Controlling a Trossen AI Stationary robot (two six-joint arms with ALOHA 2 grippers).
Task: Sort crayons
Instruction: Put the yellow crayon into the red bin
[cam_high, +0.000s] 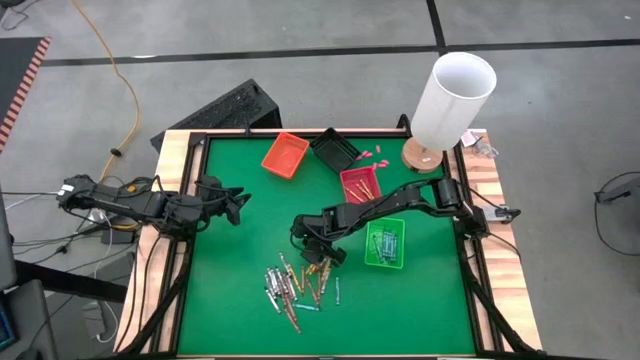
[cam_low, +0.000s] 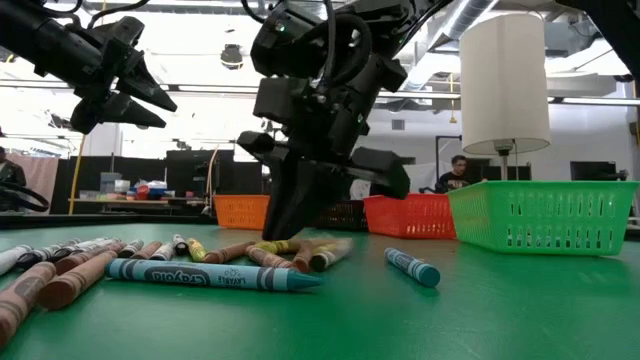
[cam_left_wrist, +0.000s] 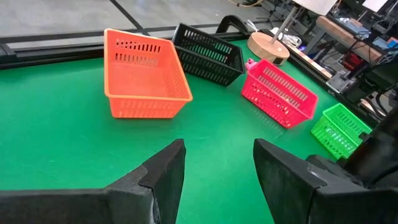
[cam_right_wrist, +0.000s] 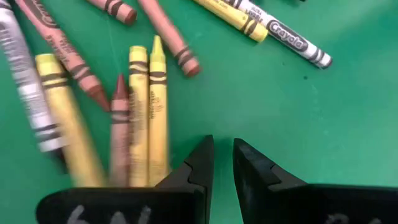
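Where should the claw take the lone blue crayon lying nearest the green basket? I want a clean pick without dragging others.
Grip the blue crayon at mid-length, from straight above, fingers across its thin width. It lies flat on the green mat, apart from the pile, so a side approach would likely only roll it.

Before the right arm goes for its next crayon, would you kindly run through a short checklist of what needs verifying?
1. Right tool low over the crayon pile: ok, it hangs just above the mat at the pile's edge.
2. Right tool free of load: ok, nothing sits in the narrow gap between its fingers in the right wrist view.
3. A crayon lined up between the fingers: not ok, the nearest yellow crayons lie beside them, not in the gap.
4. Trays reachable: ok, the green tray and red tray sit uncovered.
5. Left tool clear of the pile: ok, it hangs open, apart from it.
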